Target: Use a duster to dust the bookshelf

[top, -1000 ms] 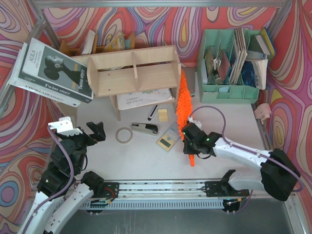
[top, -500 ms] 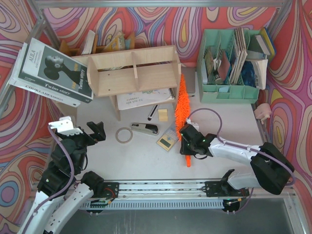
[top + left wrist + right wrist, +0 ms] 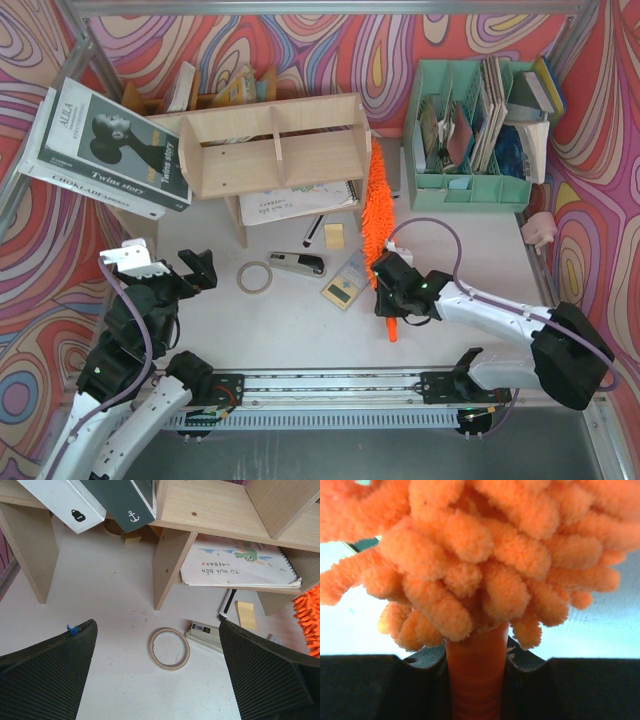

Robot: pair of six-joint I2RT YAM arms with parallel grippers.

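My right jaws are clamped on the duster (image 3: 376, 205) handle, just under the fluff. The fluffy end sits right beside the bookshelf (image 3: 275, 150), at its right side. And my left jaws hang wide apart over the surface (image 3: 290, 320).

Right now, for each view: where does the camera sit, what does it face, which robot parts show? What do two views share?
Top external: above and behind the arms, looking down on the bookshelf; both show.
Left wrist: faces the bookshelf's legs; left pincer open.
Right wrist: faces the duster; right pincer shut on its handle.
Shared: top and left wrist show the tape ring.
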